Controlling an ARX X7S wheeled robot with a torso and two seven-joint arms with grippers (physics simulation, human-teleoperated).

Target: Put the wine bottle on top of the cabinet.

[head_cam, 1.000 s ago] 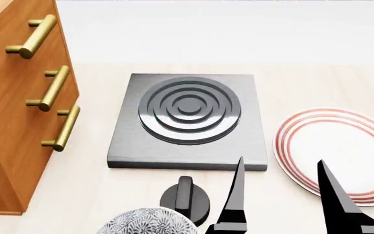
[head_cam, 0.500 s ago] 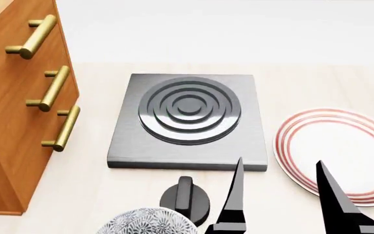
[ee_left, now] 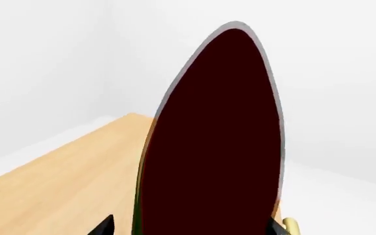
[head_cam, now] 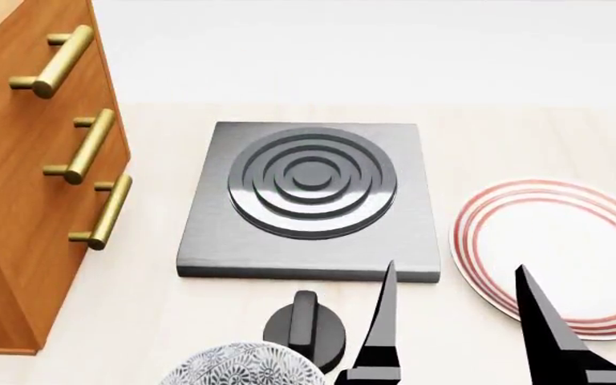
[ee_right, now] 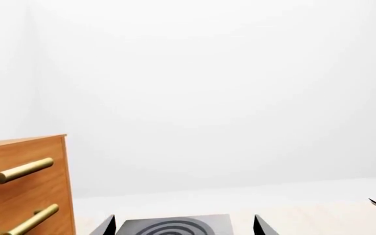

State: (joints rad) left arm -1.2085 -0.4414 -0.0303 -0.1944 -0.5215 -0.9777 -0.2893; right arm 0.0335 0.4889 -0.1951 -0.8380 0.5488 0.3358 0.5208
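Observation:
The wine bottle (ee_left: pixel 214 147) fills the left wrist view as a dark shape with a green edge, leaning over the pale wooden top of the cabinet (ee_left: pixel 64 186). Its foot, neck and cork are hidden. My left gripper (ee_left: pixel 191 226) is open around it, with a gap on one side, and is out of the head view. The head view shows the cabinet (head_cam: pixel 19 200) at the left, reddish-brown with brass handles. My right gripper (head_cam: pixel 455 268) hangs open and empty over the counter near the front, and its tips (ee_right: pixel 184 218) frame the stove plate.
A grey stove plate (head_cam: pixel 310 196) with raised rings lies mid-counter. A black knob (head_cam: pixel 308 325) and a patterned bowl (head_cam: pixel 241 365) sit in front of it. A red-ringed white plate (head_cam: pixel 554 249) lies at the right. White wall behind.
My right gripper's fingers have drifted slightly left and lower in the head view. Nothing else there has moved.

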